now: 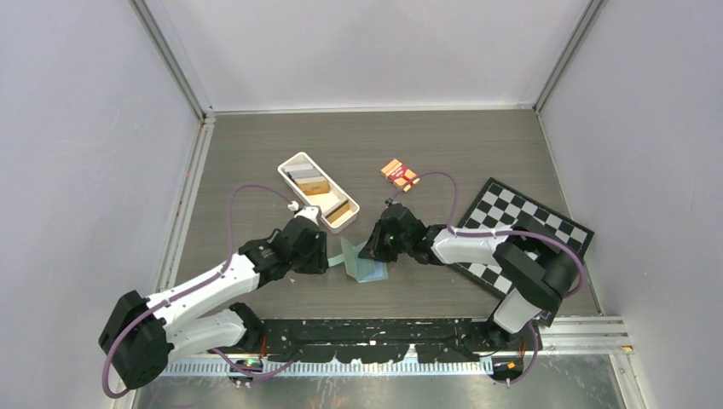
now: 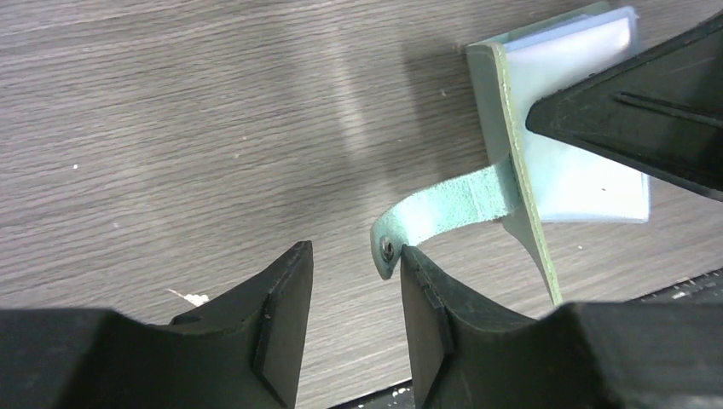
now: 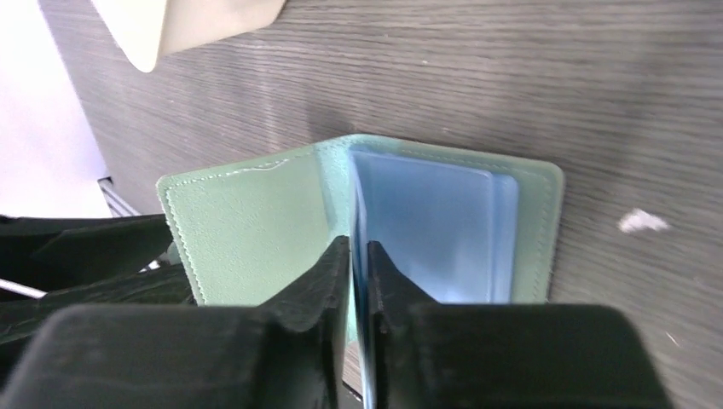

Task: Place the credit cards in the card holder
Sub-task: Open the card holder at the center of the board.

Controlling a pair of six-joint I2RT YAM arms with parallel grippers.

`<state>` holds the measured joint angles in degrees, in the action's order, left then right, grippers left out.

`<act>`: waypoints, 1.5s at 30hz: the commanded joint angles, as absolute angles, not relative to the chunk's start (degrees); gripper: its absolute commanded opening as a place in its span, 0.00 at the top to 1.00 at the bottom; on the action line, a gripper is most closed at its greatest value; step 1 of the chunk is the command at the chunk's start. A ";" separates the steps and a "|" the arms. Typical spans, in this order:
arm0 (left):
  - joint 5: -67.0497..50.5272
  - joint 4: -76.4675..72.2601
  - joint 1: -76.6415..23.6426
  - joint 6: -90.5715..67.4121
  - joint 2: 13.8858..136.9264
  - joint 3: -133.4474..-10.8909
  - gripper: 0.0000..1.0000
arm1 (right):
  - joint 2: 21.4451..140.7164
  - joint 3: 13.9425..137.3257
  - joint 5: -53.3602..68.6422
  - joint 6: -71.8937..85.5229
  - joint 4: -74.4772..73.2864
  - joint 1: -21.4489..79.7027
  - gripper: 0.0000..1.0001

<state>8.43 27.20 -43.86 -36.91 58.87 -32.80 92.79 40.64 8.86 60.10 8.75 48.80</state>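
Now your right gripper (image 3: 359,256) pinches an inner leaf of the card holder (image 3: 247,221), which sits between both arms. Your left gripper (image 2: 354,260) stands open, one finger touching the clasp tab (image 2: 443,209). The credit cards (image 1: 314,183) lie far-left in the tray (image 1: 290,162), nearer your left arm.

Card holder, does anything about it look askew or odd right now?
Yes: the card holder isn't lying flat. It's propped half open, one cover standing up, with the right gripper pinching an inner blue pocket. Its clasp tab curls loose between the open left gripper's fingers.
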 commanded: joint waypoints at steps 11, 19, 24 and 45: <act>-3.14 25.11 -43.59 -36.41 59.34 -41.72 0.42 | 84.22 57.70 -9.97 38.30 -37.85 49.21 1.00; -6.48 21.02 -43.37 -37.07 60.71 -40.29 0.41 | 92.61 64.42 -12.14 37.75 -44.90 49.96 0.99; -7.18 18.48 -42.60 -37.81 60.91 -37.75 0.41 | 99.10 69.24 -14.42 40.59 -45.82 53.39 0.96; -10.77 7.36 -40.72 -41.52 63.04 -29.70 0.42 | 97.21 66.10 -9.59 49.59 -35.34 57.28 0.53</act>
<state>-8.95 13.13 -41.10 -40.12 62.26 -30.41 101.25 67.83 -11.35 46.89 -40.47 57.04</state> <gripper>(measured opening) 0.586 0.455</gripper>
